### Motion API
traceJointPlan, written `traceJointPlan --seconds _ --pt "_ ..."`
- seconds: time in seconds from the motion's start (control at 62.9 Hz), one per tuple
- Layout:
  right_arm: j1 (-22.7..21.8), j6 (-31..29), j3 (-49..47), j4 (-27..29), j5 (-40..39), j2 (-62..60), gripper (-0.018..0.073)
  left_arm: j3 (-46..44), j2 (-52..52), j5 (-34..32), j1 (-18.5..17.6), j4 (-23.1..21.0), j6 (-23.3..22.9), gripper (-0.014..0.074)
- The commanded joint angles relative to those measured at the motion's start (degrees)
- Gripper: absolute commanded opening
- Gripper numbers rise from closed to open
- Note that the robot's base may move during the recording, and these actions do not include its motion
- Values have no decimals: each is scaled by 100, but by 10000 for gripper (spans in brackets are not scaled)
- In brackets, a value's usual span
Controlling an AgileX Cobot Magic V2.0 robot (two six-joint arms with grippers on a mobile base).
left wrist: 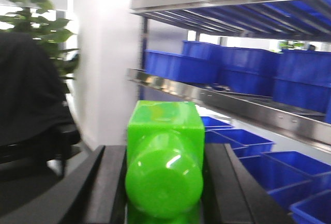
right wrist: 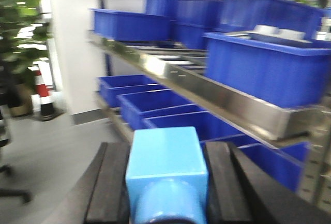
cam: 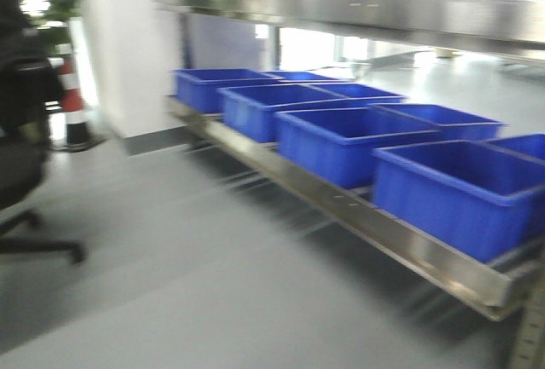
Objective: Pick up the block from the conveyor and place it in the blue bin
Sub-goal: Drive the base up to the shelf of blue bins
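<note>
In the left wrist view my left gripper (left wrist: 164, 154) is shut on a bright green block (left wrist: 165, 136) with a round stud facing the camera, held in the air between the black fingers (left wrist: 111, 182). In the right wrist view my right gripper (right wrist: 166, 164) is shut on a light blue block (right wrist: 165, 157), also with a round stud, held in the air. Open blue bins (cam: 341, 139) stand in a row on the low steel shelf and also show in the right wrist view (right wrist: 155, 105). The conveyor is out of view. Neither gripper shows in the front view.
A steel rack (cam: 409, 241) with upper shelves of blue bins (right wrist: 269, 63) fills the right side. Grey floor (cam: 170, 258) lies to the left. A black office chair (cam: 21, 156), a red-and-white cone (cam: 72, 109) and a potted plant (right wrist: 18, 32) stand at the left by a white pillar (cam: 128, 45).
</note>
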Motion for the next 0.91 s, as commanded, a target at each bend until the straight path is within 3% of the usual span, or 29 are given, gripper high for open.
traceJointPlan --seconds 0.0,0.891 --pt "-27 -25 15 -52 -137 -12 -162 -6 -13 -94 0 -39 -1 -111" --pt "-27 -25 15 -52 -137 -12 -162 -6 -13 -94 0 -39 -1 -111"
